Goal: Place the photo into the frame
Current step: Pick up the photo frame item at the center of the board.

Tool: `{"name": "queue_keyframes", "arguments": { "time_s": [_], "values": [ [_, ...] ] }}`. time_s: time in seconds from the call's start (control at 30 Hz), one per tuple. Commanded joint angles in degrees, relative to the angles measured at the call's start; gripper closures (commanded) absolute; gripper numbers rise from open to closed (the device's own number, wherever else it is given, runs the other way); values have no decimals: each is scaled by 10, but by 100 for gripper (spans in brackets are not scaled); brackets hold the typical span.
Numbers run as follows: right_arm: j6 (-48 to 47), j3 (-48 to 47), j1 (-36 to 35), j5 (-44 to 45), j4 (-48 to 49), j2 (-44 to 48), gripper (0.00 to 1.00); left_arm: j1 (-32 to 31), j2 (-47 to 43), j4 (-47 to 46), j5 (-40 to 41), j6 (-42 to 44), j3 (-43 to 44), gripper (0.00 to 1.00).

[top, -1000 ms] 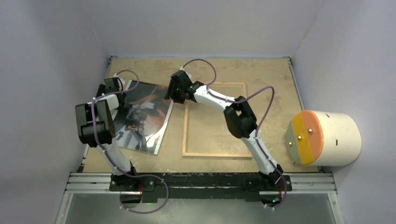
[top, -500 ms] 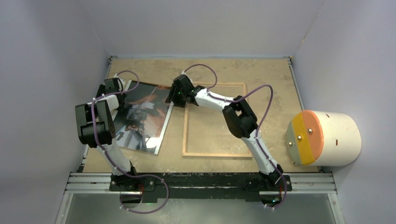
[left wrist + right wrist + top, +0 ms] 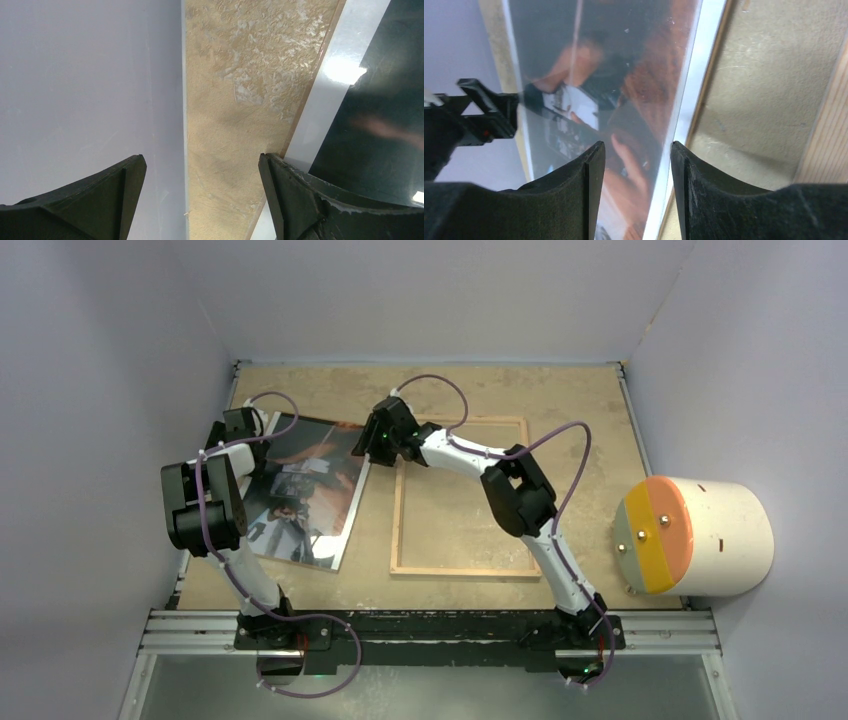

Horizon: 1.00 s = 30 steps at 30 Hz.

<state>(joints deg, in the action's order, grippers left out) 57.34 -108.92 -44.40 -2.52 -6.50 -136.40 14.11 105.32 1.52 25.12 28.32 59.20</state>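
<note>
1. Since 1 s ago, right gripper has barely moved, off the far-left corner of frame & over the far-right corner of photo.
2. Photo is laid flat & skewed on left part of table, just left of frame, not inside it.
3. Frame is laid wood face up, approx. mid-table.
4. Right gripper: jaws set narrow, photo's white edge lined up w/ gap, no grip seen.
5. Left gripper: jaws spread wide, nothing held, at photo's far-left corner by left wall.

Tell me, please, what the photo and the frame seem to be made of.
The photo: probably glossy coated paper; it shows sheen and white glare. The frame: seemingly bare light wood, matte; fine grain lines run along its rail.
</note>
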Motion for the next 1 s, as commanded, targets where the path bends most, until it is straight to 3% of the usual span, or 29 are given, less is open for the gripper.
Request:
{"name": "queue_keyframes", "arguments": {
  "time_s": [0.0,0.17,0.4,0.63,0.77,0.97],
  "values": [
    [8,-15,-17,-13,31,64,47,-7,11,73,-39,-4,-28,10],
    [-1,-38,-21,-12,6,54,46,-7,9,74,-40,-4,-28,10],
    [28,-11,-20,-92,84,50,46,-7,6,75,-40,-2,-28,10],
    [42,-12,-19,-109,129,35,47,-7,3,80,-42,-3,-25,10],
    [37,-25,-18,-103,108,16,54,0,3,103,-58,-9,-8,10],
    [48,5,-10,-116,146,13,78,19,-4,127,-69,-7,19,10]
  ]
}}
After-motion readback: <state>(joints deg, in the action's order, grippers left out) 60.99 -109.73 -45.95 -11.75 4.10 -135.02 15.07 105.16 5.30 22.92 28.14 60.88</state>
